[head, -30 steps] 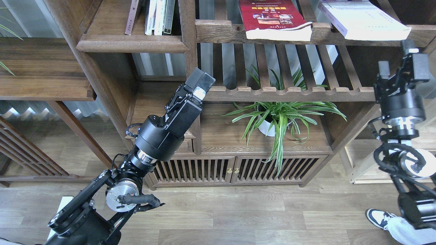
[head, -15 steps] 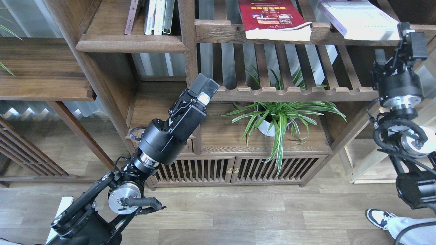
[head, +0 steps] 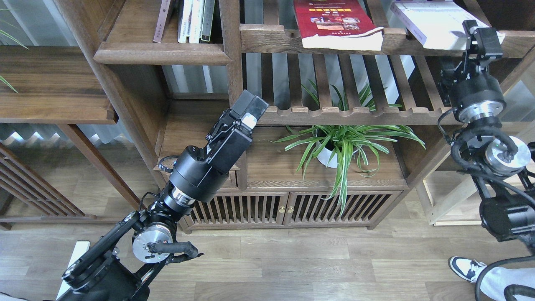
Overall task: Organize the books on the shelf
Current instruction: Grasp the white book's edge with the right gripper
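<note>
Plant (head: 342,144) leaves spread green in the middle of the frame, from a white pot on a low wooden ledge. Above it runs a slatted rack (head: 355,112) with a wavy front rail. At the upper middle, the red book (head: 334,23) lies flat on a higher rack and sticks out over the front rail. At the upper right, the white book (head: 434,21) lies flat too, also poking out past the edge. At the upper left, the shelf (head: 161,52) is a solid brown board with a round front edge, and a few thin standing books (head: 192,19) rest at its right side, close to the edge. A sneaker (head: 464,267) shows at the lower right on the wood floor.

The left gripper (head: 248,104) points up near the middle post, touching nothing; I cannot tell if it is spread or clenched. The right gripper (head: 480,35) is at the near corner of the white book; I cannot tell if it grasps it.

Since 1 second ago, the right gripper has shifted a little sideways near the white book's corner. The left gripper has barely moved.
</note>
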`<state>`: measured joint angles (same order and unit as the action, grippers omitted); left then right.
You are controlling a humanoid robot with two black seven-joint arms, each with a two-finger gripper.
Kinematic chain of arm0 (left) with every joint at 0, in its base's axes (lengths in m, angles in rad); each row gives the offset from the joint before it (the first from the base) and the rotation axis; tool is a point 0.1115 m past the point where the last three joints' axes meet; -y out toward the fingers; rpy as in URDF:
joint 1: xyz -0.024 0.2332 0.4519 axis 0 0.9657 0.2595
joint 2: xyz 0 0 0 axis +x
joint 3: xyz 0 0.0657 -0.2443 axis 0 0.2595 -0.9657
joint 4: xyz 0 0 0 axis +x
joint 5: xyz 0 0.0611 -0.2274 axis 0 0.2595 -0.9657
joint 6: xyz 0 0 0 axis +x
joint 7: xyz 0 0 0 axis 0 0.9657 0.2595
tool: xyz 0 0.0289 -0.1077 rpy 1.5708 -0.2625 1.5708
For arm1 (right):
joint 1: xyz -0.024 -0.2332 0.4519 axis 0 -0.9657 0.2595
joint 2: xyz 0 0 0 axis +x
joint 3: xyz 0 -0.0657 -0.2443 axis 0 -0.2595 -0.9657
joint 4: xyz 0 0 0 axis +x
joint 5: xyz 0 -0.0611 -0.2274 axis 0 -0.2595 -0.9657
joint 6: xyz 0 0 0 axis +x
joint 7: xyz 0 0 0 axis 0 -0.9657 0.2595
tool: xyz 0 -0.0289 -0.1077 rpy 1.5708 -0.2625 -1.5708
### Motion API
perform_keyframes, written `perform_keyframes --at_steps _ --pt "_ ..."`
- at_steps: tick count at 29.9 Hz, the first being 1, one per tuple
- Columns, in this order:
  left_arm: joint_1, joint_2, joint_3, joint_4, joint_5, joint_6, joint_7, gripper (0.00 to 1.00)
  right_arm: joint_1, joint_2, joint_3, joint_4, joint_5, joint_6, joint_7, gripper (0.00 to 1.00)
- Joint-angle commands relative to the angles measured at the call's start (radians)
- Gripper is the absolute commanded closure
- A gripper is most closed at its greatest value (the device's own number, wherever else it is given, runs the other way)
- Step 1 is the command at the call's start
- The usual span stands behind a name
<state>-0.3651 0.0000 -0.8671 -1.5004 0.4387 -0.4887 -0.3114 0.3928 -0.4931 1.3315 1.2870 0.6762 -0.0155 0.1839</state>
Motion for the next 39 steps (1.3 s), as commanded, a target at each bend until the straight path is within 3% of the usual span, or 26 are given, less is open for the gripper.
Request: perform_keyframes --at_steps 1,11,26,39 --pt "0.002 0.000 -0.004 0.002 0.000 0.000 -0.001 0.01 0.011 -0.001 0.002 0.000 0.000 -0.030 -0.006 0.03" --pt "0.002 0.000 -0.007 0.011 0.000 0.000 0.000 0.01 0.058 -0.005 0.015 0.000 0.017 -0.133 -0.020 0.03" --pt "-0.003 0.000 -0.018 0.011 0.000 0.000 -0.002 0.01 0.073 -0.021 0.020 -0.006 0.016 -0.144 -0.032 0.11" --pt "-0.003 0.000 -0.027 0.011 0.000 0.000 0.000 0.01 0.121 -0.019 0.021 -0.012 0.016 -0.247 -0.037 0.11"
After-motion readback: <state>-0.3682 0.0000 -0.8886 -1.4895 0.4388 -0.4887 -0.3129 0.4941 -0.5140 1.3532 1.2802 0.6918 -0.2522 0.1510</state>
